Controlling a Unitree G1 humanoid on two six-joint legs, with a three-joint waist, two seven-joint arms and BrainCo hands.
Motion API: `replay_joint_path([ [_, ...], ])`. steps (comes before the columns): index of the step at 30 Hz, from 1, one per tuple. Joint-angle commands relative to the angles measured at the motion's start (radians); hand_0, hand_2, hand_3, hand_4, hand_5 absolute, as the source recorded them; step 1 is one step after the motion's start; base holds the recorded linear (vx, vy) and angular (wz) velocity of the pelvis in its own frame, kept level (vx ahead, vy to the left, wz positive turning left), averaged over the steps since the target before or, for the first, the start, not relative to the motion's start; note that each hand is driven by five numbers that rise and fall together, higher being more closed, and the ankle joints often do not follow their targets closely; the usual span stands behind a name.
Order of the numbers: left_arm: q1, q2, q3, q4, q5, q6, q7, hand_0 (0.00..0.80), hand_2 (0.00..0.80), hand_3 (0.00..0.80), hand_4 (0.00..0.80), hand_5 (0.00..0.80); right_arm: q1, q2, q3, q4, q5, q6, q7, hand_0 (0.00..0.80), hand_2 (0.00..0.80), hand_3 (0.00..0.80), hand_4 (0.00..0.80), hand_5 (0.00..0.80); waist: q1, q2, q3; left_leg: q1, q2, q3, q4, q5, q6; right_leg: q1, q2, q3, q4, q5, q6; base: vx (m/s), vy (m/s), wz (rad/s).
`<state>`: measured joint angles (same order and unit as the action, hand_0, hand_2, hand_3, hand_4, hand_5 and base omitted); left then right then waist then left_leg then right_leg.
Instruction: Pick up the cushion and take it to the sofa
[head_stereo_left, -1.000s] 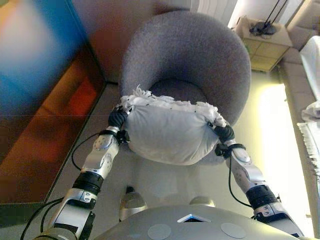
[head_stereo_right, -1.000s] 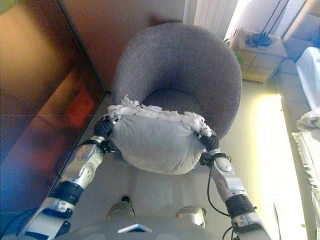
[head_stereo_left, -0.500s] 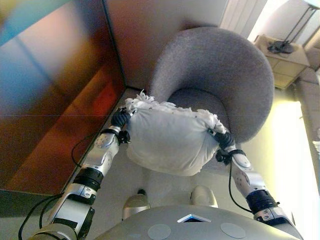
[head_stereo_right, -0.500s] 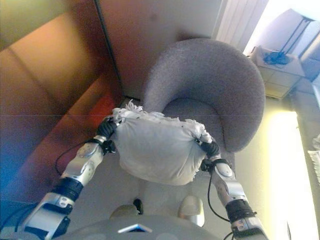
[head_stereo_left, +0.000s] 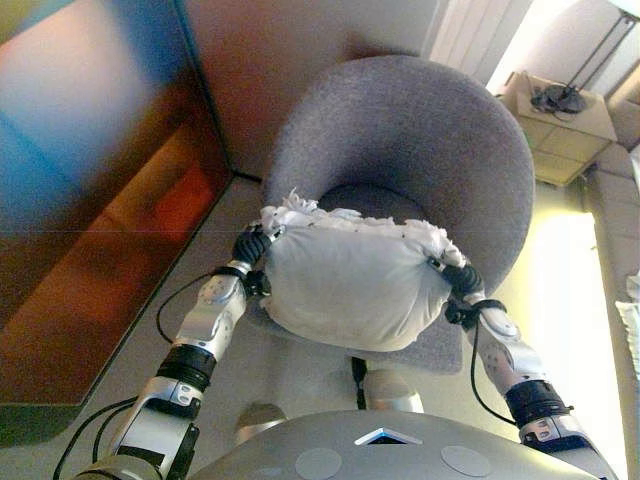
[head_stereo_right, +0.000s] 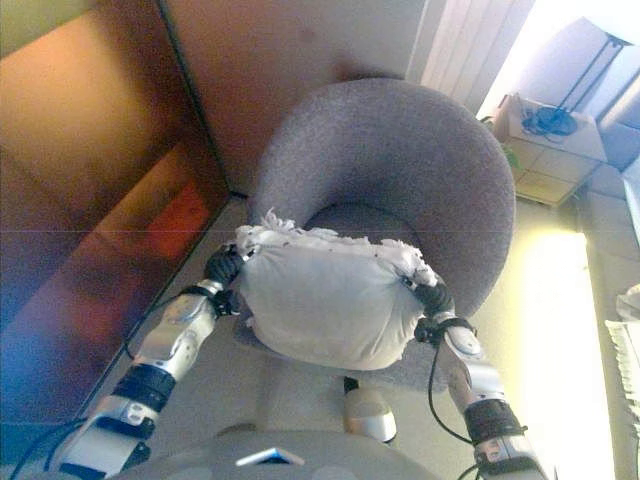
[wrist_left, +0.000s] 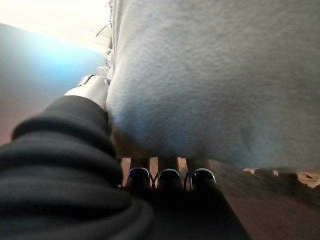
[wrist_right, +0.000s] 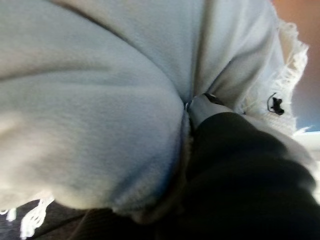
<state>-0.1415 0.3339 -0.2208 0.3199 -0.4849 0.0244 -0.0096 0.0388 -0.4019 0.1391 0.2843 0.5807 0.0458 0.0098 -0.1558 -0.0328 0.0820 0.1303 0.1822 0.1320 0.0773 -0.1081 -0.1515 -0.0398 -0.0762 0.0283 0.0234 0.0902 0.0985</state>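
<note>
A pale grey cushion (head_stereo_left: 350, 285) with a white fringed top edge hangs in the air between my two hands, in front of a round grey armchair (head_stereo_left: 420, 130). My left hand (head_stereo_left: 252, 243) grips its left end. In the left wrist view its fingertips (wrist_left: 170, 176) curl under the cushion (wrist_left: 210, 75) and the thumb (wrist_left: 92, 87) lies on its side. My right hand (head_stereo_left: 458, 278) grips the right end. In the right wrist view its thumb (wrist_right: 202, 107) digs into the creased cloth (wrist_right: 90, 100); its fingers are hidden.
A glossy brown-orange wall panel (head_stereo_left: 90, 200) runs along the left. A small side table (head_stereo_left: 555, 110) with dark cables stands at the back right, beside white vertical slats (head_stereo_left: 465, 35). Pale furniture with a white fringed cloth (head_stereo_left: 632, 310) shows at the right edge.
The whole picture swung right and then partly back, so the camera moved. The cushion stays held between both hands in front of the armchair.
</note>
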Motion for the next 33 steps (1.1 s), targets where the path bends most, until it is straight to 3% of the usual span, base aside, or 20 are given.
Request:
replay_joint_path([
  [1,-0.011,0.037,0.049,-0.091,-0.040,-0.059,-0.021,0.800,0.800,0.800,0.800,0.800,-0.094,-0.004,-0.073,-0.112,0.049,-0.057,0.026,0.800,0.800,0.800,0.800,0.800,0.008,-0.006,-0.075,0.015,-0.003,0.009,0.170,0.085,0.069,-0.098,-0.035,0.031,0.072,0.008,0.035,0.151,-0.143,0.00],
  [5,-0.023,0.027,0.038,-0.080,-0.050,-0.073,-0.005,0.800,0.800,0.800,0.800,0.800,-0.097,-0.022,-0.076,-0.105,0.048,-0.066,0.045,0.800,0.800,0.800,0.800,0.800,0.008,-0.020,-0.077,-0.063,0.021,0.031,0.318,0.102,0.068,-0.066,-0.023,-0.002,0.080,-0.027,-0.009,0.148,-0.150,0.05],
  [7,-0.028,0.014,0.027,-0.079,-0.042,-0.071,-0.004,0.800,0.800,0.800,0.800,0.800,-0.105,-0.022,-0.077,-0.100,0.048,-0.064,0.035,0.800,0.800,0.800,0.800,0.800,0.012,-0.018,-0.075,-0.074,0.028,0.039,0.292,0.097,0.070,-0.047,-0.021,-0.019,0.078,-0.040,-0.012,0.113,-0.026,0.17],
  [10,-0.062,0.002,-0.006,-0.078,-0.055,-0.034,0.011,0.800,0.800,0.800,0.800,0.800,-0.140,-0.032,-0.081,-0.090,0.069,-0.063,-0.001,0.800,0.800,0.800,0.800,0.800,0.033,-0.002,-0.069,-0.075,-0.006,0.008,0.114,0.106,0.064,-0.011,-0.018,-0.049,0.063,-0.061,0.005,0.126,0.079,0.22],
  [12,-0.104,-0.011,-0.035,-0.061,-0.058,-0.003,0.031,0.800,0.800,0.800,0.800,0.800,-0.174,-0.042,-0.086,-0.086,0.149,-0.062,-0.017,0.800,0.800,0.800,0.800,0.800,0.049,0.011,-0.053,-0.103,-0.014,-0.006,0.027,0.147,0.044,0.018,-0.023,-0.073,0.057,-0.083,0.015,0.111,0.072,0.32],
  [15,-0.175,-0.040,-0.076,0.001,-0.043,0.003,0.049,0.800,0.800,0.800,0.800,0.800,-0.209,-0.030,-0.104,-0.044,0.191,-0.063,-0.048,0.800,0.800,0.800,0.800,0.800,0.044,0.005,-0.049,-0.122,0.004,0.026,0.051,0.109,0.040,0.030,-0.061,-0.114,0.061,-0.096,0.023,0.078,0.019,0.37],
  [18,-0.182,-0.041,-0.093,-0.021,-0.044,0.012,0.081,0.800,0.800,0.800,0.800,0.800,-0.222,-0.005,-0.098,-0.028,0.194,-0.047,-0.066,0.800,0.800,0.800,0.800,0.800,0.040,0.018,-0.040,-0.120,0.009,0.042,0.063,0.067,0.042,0.005,-0.081,-0.113,0.101,-0.108,0.034,0.062,0.048,0.19],
  [22,-0.232,-0.023,-0.126,-0.017,-0.050,-0.014,0.124,0.800,0.800,0.800,0.800,0.800,-0.284,0.011,-0.075,0.007,0.204,-0.063,-0.097,0.800,0.800,0.800,0.800,0.800,0.046,0.020,0.009,-0.204,0.018,0.023,0.159,0.027,0.047,-0.096,-0.099,-0.092,0.200,-0.125,0.045,-0.134,0.019,-0.02],
  [25,-0.302,-0.016,-0.145,0.002,-0.071,-0.012,0.153,0.800,0.800,0.800,0.800,0.800,-0.375,0.012,-0.063,0.050,0.233,-0.090,-0.139,0.800,0.800,0.800,0.800,0.800,0.060,0.005,0.071,-0.322,0.029,0.005,0.306,-0.017,0.055,-0.202,-0.122,-0.085,0.322,-0.140,0.050,-0.257,0.000,-0.06],
  [33,-0.410,-0.015,-0.194,0.004,-0.064,0.016,0.210,0.800,0.800,0.800,0.800,0.800,-0.508,-0.050,-0.079,0.181,0.269,-0.112,-0.197,0.800,0.800,0.800,0.800,0.800,0.095,-0.028,0.157,-0.515,0.047,-0.057,0.517,-0.085,0.050,-0.318,-0.158,-0.095,0.478,-0.175,0.050,-0.115,-0.023,0.08],
])
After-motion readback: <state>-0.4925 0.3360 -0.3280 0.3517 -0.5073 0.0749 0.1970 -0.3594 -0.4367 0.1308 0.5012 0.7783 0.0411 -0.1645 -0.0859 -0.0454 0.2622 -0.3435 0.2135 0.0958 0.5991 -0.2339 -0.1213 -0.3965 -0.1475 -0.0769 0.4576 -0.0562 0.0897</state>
